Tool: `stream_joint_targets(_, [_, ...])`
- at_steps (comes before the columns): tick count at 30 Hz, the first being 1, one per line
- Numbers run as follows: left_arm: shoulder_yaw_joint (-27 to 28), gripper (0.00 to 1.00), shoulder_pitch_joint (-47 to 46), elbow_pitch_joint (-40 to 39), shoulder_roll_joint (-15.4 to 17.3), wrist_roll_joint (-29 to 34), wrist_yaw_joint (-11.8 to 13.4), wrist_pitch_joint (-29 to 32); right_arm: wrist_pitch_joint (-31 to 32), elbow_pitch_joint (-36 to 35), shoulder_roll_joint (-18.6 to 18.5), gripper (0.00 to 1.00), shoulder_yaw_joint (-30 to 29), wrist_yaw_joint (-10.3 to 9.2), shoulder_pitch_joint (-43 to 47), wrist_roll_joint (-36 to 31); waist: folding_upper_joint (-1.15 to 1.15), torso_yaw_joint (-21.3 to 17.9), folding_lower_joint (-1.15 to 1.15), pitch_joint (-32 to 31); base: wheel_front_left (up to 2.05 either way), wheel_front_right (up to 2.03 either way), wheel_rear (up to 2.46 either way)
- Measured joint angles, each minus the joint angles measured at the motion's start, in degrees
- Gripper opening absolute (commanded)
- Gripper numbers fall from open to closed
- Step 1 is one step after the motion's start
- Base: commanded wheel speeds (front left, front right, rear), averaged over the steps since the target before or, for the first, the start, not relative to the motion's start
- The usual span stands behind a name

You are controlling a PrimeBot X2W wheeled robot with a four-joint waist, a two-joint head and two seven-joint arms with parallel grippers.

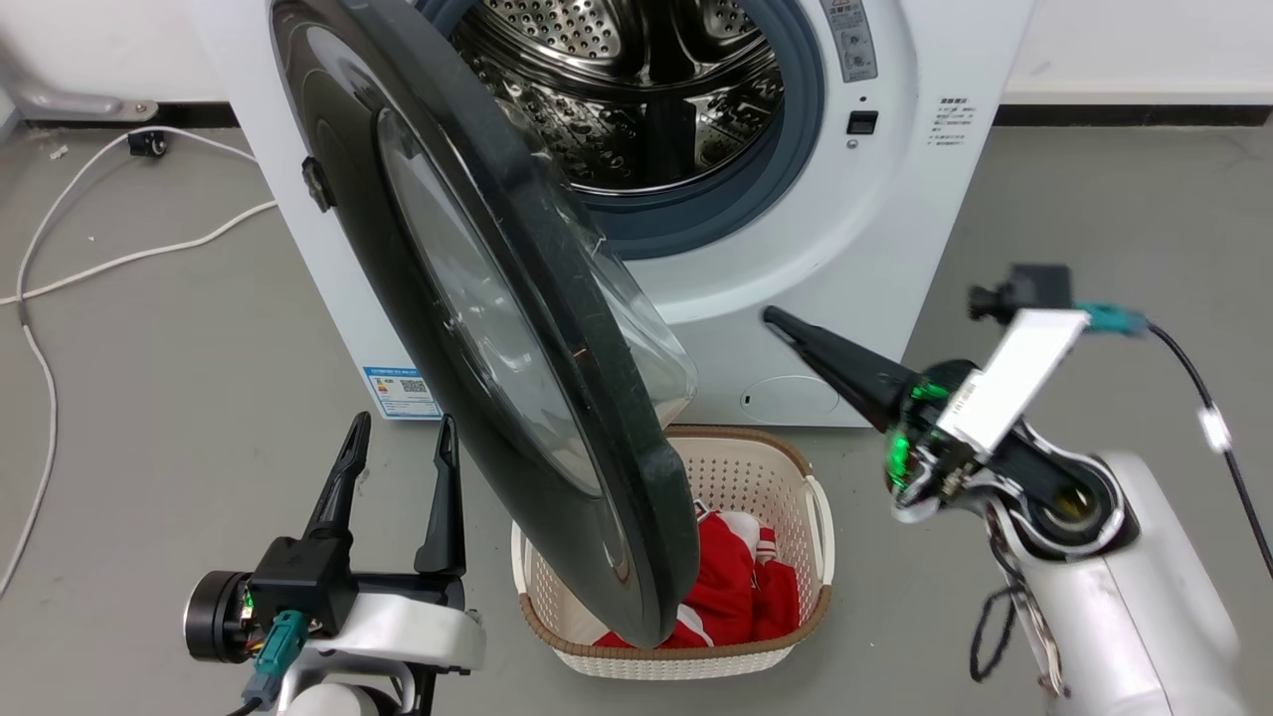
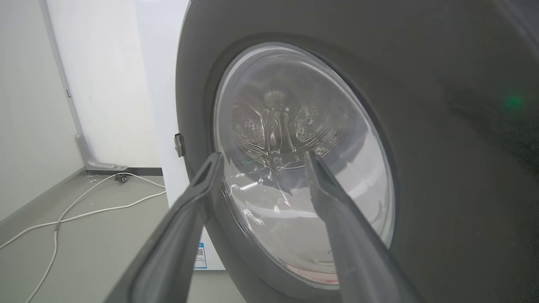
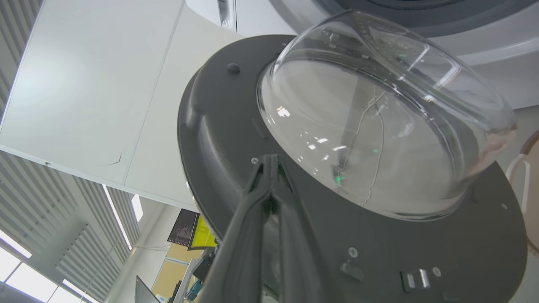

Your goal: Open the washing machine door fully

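The washing machine door (image 1: 557, 318) stands ajar mid-frame, left gripper (image 1: 403, 430) spread at lower left, right gripper (image 1: 776, 320) pressed together, blue sticker (image 1: 400, 392) print unreadable.

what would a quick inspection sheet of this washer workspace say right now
surface: grey floor, the machine stands on it
job's things: washing machine door partway open, hanging over the basket; steel drum exposed
clutter: cream basket holding red clothing
grippers: left tool open, on the door's outer side; right tool shut, holding nothing, pointing at the door's inner side
cables: white cable loose on the floor at left; black cable by the right arm
surroundings: white washing machine, white wall behind
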Motion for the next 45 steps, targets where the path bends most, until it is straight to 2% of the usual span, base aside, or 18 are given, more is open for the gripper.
stream_joint_targets(1, [0.09,1.0,0.14,0.0,-0.01,-0.02,0.0,0.0,-1.88,-0.4,-0.1,0.03,-1.21,0.0,1.2,-0.3,0.0,-0.14,0.0,-0.14,0.0,0.0,0.0])
stream_joint_targets(2, [0.18,1.0,0.27,0.0,-0.01,-0.05,0.03,0.0,-3.68,-0.88,-0.21,0.44,-2.31,0.0,2.52,-0.66,0.0,-0.26,0.0,-0.29,0.0,0.0,0.0])
stream_joint_targets(3, [0.32,1.0,0.41,-0.01,-0.01,-0.05,0.04,0.0,-5.95,-1.38,-0.25,0.99,-3.49,0.0,4.03,-1.29,0.0,-0.4,0.0,-0.47,0.0,0.0,0.0])
stream_joint_targets(5, [0.62,1.0,1.3,-0.01,-0.01,-0.05,0.05,0.0,-12.51,-3.6,-0.27,1.0,-6.64,0.0,9.0,-3.77,0.0,-0.79,0.0,-1.13,0.0,0.0,0.0])
stream_joint_targets(6, [0.62,1.0,1.3,-0.01,-0.01,-0.05,0.05,0.0,-12.51,-3.6,-0.27,1.0,-6.64,0.0,9.0,-3.77,0.0,-0.79,0.0,-1.13,0.0,0.0,0.0])
stream_joint_targets(10, [0.83,1.0,1.59,0.15,-0.01,-0.04,0.05,0.0,-20.86,-6.08,-0.24,1.0,-9.79,0.0,15.72,-8.33,0.0,-1.04,0.0,-2.04,0.0,0.0,0.0])
stream_joint_targets(13, [1.29,1.0,2.11,0.23,-0.01,0.07,0.0,0.0,-26.46,-7.55,-0.13,1.0,-11.35,0.0,19.87,-12.54,0.0,-1.19,0.0,-2.52,0.0,0.0,0.0])
stream_joint_targets(16, [1.68,1.0,2.24,0.26,-0.01,0.21,-0.19,0.0,-32.26,-9.04,-0.08,1.0,-12.65,0.0,23.37,-19.41,0.0,-1.25,0.0,-2.87,0.0,0.0,0.0])
stream_joint_targets(23, [2.61,1.0,2.61,0.53,-0.01,0.63,-0.53,0.0,-43.0,-12.81,0.0,1.0,-14.61,0.0,27.89,-41.13,0.0,-1.62,0.0,-3.37,0.0,0.0,0.0])
stream_joint_targets(26, [2.88,1.0,2.72,0.55,-0.01,0.78,-0.6,0.0,-46.68,-15.58,-0.11,1.0,-15.35,0.01,28.91,-54.55,0.0,-1.73,0.0,-3.47,0.0,0.0,0.0])
stream_joint_targets(32, [3.28,1.0,2.73,0.54,-0.02,1.1,-0.86,0.01,-49.65,-21.92,-0.05,1.0,-16.39,0.01,30.23,-75.44,0.0,-1.7,0.0,-3.45,0.0,0.0,0.0])
stream_joint_targets(37, [3.63,1.0,2.76,0.35,-0.01,1.26,-0.89,0.0,-49.69,-25.95,0.04,1.0,-15.03,0.01,32.43,-86.22,0.0,-1.8,0.0,-3.37,0.0,0.0,0.0])
stream_joint_targets(40, [3.74,1.0,2.84,0.27,-0.01,1.62,-1.02,0.0,-48.98,-26.31,0.07,1.0,-14.05,0.02,33.48,-87.36,0.0,-1.92,0.0,-3.27,0.0,0.0,0.0])
stream_joint_targets(45, [3.78,1.0,2.85,0.24,-0.01,1.7,-1.11,0.0,-48.52,-23.85,0.09,1.0,-13.88,0.02,34.77,-85.69,0.0,-2.07,0.0,-3.15,0.0,0.0,0.0])
